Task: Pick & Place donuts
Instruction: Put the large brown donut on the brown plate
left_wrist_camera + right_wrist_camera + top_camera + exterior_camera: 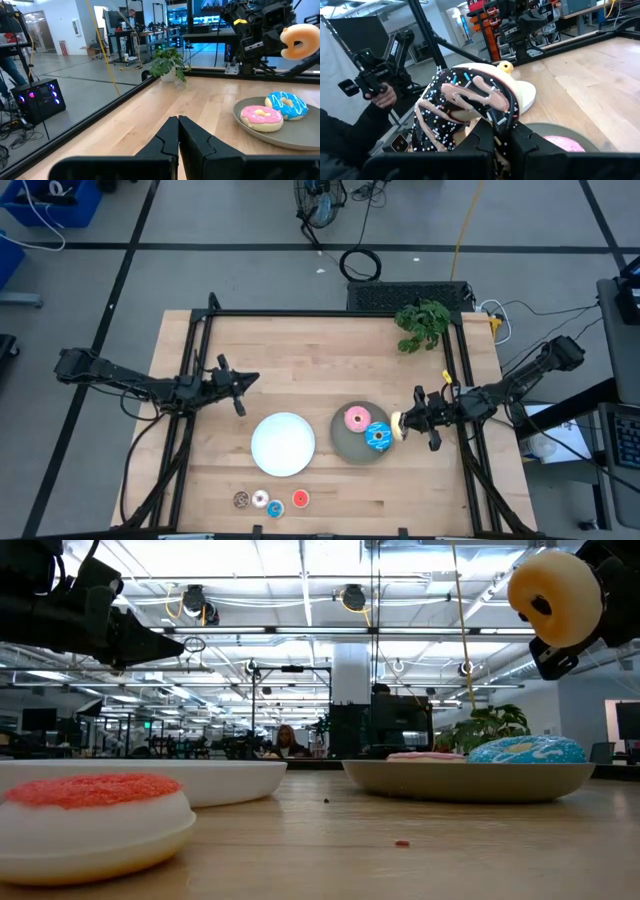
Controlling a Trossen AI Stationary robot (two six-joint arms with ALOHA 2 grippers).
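Wooden table (330, 350) noted: your right gripper (404, 423), clamped on the sprinkled chocolate donut (465, 107), hovers at the grey plate (345, 442) rim, so lower it into bare space beside the pink donut (356, 418) and blue donut (378, 436); left gripper (243, 381) waits shut, empty.

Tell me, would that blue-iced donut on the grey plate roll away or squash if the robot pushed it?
The blue donut lies flat on the grey plate, so it would probably slide, not roll. The sprinkled donut is squashed in the right gripper, so these look fairly soft. They seem light.
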